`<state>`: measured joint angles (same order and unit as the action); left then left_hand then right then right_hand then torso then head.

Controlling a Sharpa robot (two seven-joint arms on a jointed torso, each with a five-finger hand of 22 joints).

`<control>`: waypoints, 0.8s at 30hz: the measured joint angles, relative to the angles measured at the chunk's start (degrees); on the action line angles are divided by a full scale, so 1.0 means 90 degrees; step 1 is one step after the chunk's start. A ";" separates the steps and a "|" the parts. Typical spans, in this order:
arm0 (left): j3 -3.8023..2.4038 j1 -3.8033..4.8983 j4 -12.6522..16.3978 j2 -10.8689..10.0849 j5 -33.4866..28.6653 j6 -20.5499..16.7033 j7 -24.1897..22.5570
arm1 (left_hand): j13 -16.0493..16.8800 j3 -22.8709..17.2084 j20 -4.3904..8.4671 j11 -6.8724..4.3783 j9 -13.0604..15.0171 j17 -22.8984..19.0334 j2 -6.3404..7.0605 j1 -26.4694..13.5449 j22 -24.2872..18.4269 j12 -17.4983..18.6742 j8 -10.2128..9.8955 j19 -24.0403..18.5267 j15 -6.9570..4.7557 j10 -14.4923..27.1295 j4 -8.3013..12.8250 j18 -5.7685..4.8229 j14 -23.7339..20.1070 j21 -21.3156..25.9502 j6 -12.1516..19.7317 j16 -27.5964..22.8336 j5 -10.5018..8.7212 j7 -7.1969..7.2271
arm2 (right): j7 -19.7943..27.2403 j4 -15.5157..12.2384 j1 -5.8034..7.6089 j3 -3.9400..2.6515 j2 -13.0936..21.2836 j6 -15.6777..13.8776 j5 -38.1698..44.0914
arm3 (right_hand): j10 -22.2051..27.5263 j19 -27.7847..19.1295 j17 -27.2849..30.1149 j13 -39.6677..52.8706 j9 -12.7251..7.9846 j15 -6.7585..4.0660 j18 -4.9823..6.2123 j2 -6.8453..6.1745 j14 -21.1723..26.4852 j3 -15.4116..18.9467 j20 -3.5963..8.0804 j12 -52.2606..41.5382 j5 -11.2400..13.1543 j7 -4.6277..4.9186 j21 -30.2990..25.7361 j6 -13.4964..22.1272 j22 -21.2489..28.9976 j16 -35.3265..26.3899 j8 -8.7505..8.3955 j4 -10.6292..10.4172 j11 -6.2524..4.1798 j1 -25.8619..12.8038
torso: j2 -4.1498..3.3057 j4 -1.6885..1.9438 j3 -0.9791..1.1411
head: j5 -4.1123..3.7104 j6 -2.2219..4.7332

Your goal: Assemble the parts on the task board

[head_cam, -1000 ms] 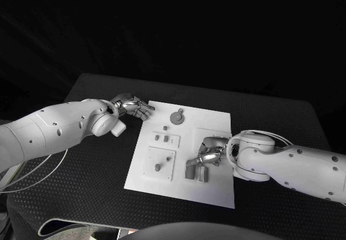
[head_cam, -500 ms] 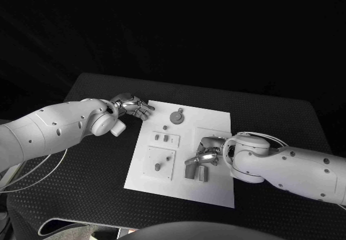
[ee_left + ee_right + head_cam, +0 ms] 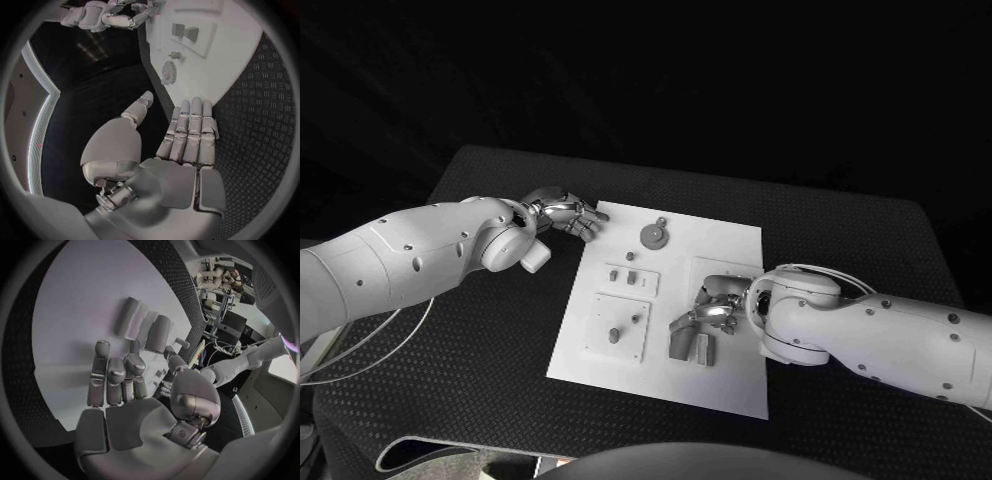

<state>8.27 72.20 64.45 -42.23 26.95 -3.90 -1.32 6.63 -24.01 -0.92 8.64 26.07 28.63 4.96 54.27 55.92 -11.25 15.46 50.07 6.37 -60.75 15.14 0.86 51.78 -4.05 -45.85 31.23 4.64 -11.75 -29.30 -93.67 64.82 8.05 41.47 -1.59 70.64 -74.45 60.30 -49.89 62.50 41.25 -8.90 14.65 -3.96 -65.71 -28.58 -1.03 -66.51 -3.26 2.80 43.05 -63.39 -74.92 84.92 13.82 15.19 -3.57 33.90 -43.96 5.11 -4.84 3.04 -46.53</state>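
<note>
The robot's right silver many-fingered hand (image 3: 710, 312) has edged a little further in over the flat white rectangular task board (image 3: 733, 245), its white right arm (image 3: 870, 335) following from the bench's right side. Across the last second the hand has drawn down closer to the two upright grey block-shaped parts (image 3: 691, 346) near the board's front edge, and its fingers (image 3: 115, 377) now lie straight above them, just beside their tops; whether they touch cannot be told. The wrist housing now sits slightly lower and nearer the board's middle.
</note>
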 measured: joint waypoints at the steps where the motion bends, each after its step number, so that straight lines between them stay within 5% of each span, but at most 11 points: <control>1: 0.0000 0.0000 0.0000 -0.0001 0.0002 0.0001 0.0003 | 0.0000 0.0000 0.0000 0.0000 0.0000 0.0000 0.0000 0.0000 0.0000 0.0000 0.0000 0.0000 0.0000 0.0000 0.0000 0.0000 0.0000 0.0000 0.0000 0.0000 0.0000 0.0000 | 0.0000 0.0000 0.0001 -0.0001 0.0006 -0.0002 -0.0044 | -0.0010 0.0000 0.0000 -0.0004 -0.0001 0.0000 0.0000 0.0019 0.0000 0.0008 0.0000 0.0000 0.0001 0.0000 0.0000 0.0000 0.0000 0.0000 -0.0005 0.0038 0.0010 0.0019 | 0.0000 0.0001 -0.0001 | -0.0001 0.0000; 12: 0.0000 0.0000 -0.0005 -0.0003 0.0028 0.0014 0.0030 | 0.0000 0.0000 0.0002 0.0000 0.0000 0.0001 0.0000 0.0000 0.0000 0.0000 0.0000 -0.0002 0.0000 0.0000 0.0000 0.0000 0.0000 0.0000 0.0000 0.0000 0.0000 0.0000 | 0.0044 -0.0064 0.0005 -0.0010 0.0097 -0.0098 -0.0340 | -0.0058 0.0000 0.0006 -0.0003 -0.0004 0.0001 0.0000 0.0220 -0.0025 -0.0049 0.0000 0.0000 0.0024 -0.0023 0.0000 -0.0073 0.0000 0.0000 0.0023 0.0142 -0.0010 0.0281 | -0.0001 0.0005 0.0004 | 0.0005 0.0007; 24: 0.0000 0.0000 -0.0010 -0.0004 0.0045 0.0032 0.0051 | 0.0000 0.0000 0.0024 0.0000 0.0000 0.0005 0.0000 0.0000 -0.0003 0.0000 0.0000 -0.0024 0.0000 0.0000 0.0000 0.0000 0.0000 0.0000 0.0000 -0.0024 0.0000 0.0000 | 0.0230 -0.0032 -0.0013 -0.0015 0.0135 -0.0172 -0.0481 | -0.0093 0.0000 0.0005 -0.0006 -0.0007 0.0012 0.0000 0.0233 -0.0080 -0.0040 0.0000 0.0000 0.0049 0.0009 0.0000 -0.0149 0.0000 0.0000 0.0032 0.0149 -0.0024 0.0538 | 0.0000 0.0005 0.0004 | 0.0004 0.0023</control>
<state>8.27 72.20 64.36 -42.27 27.35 -3.61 -0.86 6.63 -24.01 -0.71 8.64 26.07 28.68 4.96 54.27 55.89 -11.25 15.46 49.86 6.37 -60.75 15.14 0.86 51.78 -4.05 -45.85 31.02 4.64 -11.75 -27.24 -93.96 64.70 7.92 42.68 -3.14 66.31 -75.29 60.30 -49.84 62.44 41.19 -8.80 14.65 -1.86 -66.43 -28.94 -1.03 -66.50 -2.82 2.88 43.05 -64.73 -74.92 84.92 14.11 16.53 -3.79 38.74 -43.96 5.15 -4.81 3.08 -46.33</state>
